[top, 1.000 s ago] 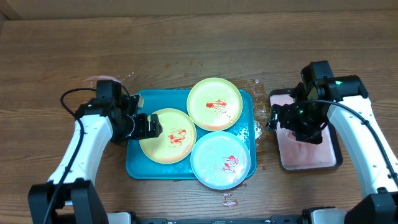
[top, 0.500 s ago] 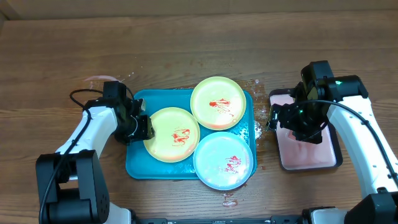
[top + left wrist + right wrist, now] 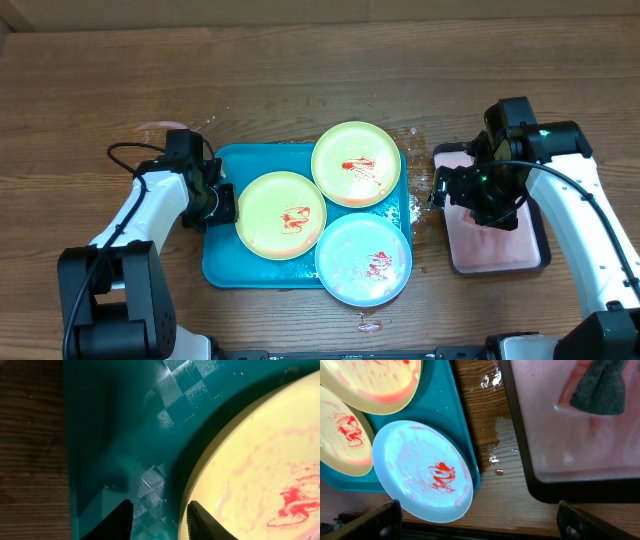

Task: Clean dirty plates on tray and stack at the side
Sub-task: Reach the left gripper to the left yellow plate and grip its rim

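- The tray (image 3: 222, 268) lies in the middle of the table (image 3: 300, 60). All three of the plates are on it, each smeared with red sauce.
- The left yellow-green plate (image 3: 281, 215), the far yellow-green plate (image 3: 356, 165) and the pale blue plate (image 3: 364, 259) crowd together with their rims touching or overlapping. The blue one hangs over the tray's near edge.
- The left end effector (image 3: 160, 510) sits low inside the tray at the left plate's rim. Its jaws are drawn partway together, one fingertip over the bare tray floor and the other over the plate's edge. The pictures do not show whether they actually pinch the rim.
- The right end effector (image 3: 479, 507) is spread wide and holds nothing. It hovers over the left edge of the black-rimmed pink tray (image 3: 500, 250), where a dark scrubbing pad (image 3: 600, 390) lies.
- Water drops (image 3: 492, 455) dot the table between the two trays.
- The plates look like thin, stiff plastic. They are probably light and hard to break, but likely to skid on the smooth tray when nudged.
- The sauce and wet film probably make their faces slippery, so a flat press from above would likely slide off.
- The raised rim looks like the best hold, with one finger above and one below it.
- The blue plate's overhanging edge seems the easiest place to get a finger underneath.
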Robot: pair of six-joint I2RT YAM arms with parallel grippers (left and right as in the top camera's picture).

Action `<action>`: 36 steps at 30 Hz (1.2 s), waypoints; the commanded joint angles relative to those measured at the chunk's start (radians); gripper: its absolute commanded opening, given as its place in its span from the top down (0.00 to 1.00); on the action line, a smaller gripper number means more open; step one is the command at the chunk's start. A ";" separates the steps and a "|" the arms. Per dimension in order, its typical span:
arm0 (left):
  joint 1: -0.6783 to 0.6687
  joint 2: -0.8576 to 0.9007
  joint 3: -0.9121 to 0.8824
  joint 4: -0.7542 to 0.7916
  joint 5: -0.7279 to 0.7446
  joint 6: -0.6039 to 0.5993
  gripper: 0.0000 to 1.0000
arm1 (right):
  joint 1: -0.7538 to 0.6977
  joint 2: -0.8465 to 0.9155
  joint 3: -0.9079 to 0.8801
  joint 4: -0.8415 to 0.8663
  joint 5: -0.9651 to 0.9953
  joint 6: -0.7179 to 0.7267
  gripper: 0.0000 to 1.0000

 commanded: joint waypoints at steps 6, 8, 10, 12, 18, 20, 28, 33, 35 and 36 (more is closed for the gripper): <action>0.004 0.003 0.022 0.037 -0.026 -0.011 0.51 | 0.000 -0.018 0.020 0.004 -0.043 0.002 0.00; 0.003 0.005 0.022 0.046 -0.025 -0.011 0.38 | 0.000 -0.018 0.020 0.003 -0.043 0.002 0.00; 0.003 0.012 0.022 0.055 -0.018 -0.011 0.35 | 0.000 -0.018 0.020 0.002 -0.043 0.002 0.00; 0.003 0.023 0.022 0.065 -0.018 -0.011 0.12 | 0.000 -0.018 0.020 -0.001 -0.043 0.002 0.00; 0.003 0.066 0.022 0.079 -0.010 -0.011 0.18 | 0.000 -0.018 0.020 -0.004 -0.042 0.005 0.00; 0.003 0.082 0.022 0.086 -0.003 -0.011 0.22 | 0.000 -0.018 0.020 -0.004 -0.043 0.005 0.00; 0.003 0.154 0.022 0.104 0.001 -0.011 0.87 | 0.000 -0.018 0.020 -0.006 -0.043 0.005 0.00; 0.003 0.160 0.023 0.106 0.001 -0.011 0.96 | 0.000 -0.018 0.020 -0.004 -0.042 0.005 0.00; 0.004 0.160 0.023 0.106 0.000 -0.011 0.96 | 0.000 -0.018 0.020 -0.003 -0.043 0.005 0.00; 0.004 0.160 0.023 0.107 0.001 -0.012 0.96 | 0.000 -0.018 0.020 -0.003 -0.043 0.005 0.00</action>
